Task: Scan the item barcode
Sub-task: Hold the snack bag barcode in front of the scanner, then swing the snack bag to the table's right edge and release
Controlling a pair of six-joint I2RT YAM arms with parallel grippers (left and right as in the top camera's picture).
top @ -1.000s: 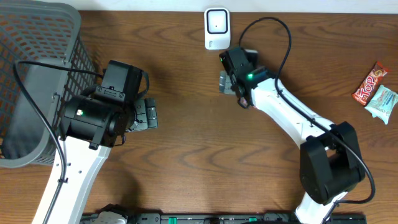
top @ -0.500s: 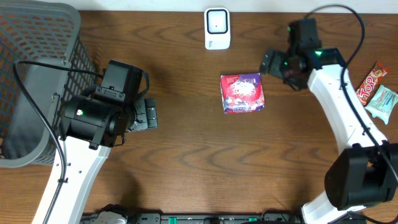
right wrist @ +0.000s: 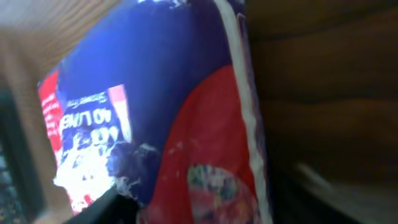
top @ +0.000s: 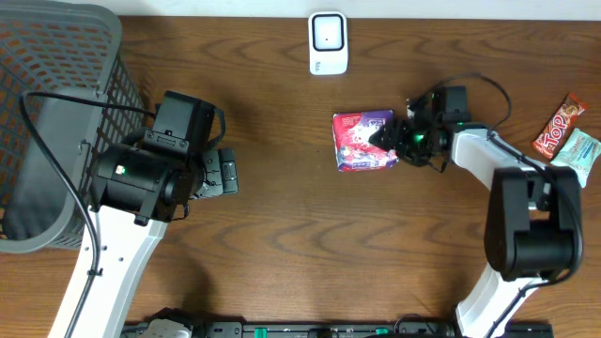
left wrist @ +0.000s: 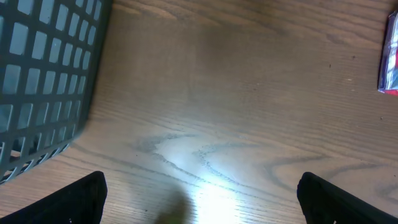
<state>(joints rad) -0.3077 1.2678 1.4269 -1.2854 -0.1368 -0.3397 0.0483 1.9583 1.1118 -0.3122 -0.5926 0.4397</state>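
The item is a red and purple packet [top: 364,141] lying flat on the table's middle right; it fills the right wrist view [right wrist: 186,112], blurred. My right gripper [top: 394,139] reaches in from the right, low on the packet's right edge. Its dark fingers stand on either side of the packet [right wrist: 211,208]; whether they press on it does not show. A white scanner [top: 328,42] stands at the back centre. My left gripper [top: 225,173] hovers open over bare wood [left wrist: 200,199], left of the packet, whose edge shows at the far right [left wrist: 390,56].
A dark mesh basket [top: 56,122] fills the left side, its wall close to the left gripper [left wrist: 37,81]. A red snack bar [top: 560,124] and a pale wrapped snack [top: 577,153] lie at the right edge.
The right arm released the packet near the scanner, swung away to the right, then came back down onto the packet's right edge with its jaws narrowing. The left arm has not moved.
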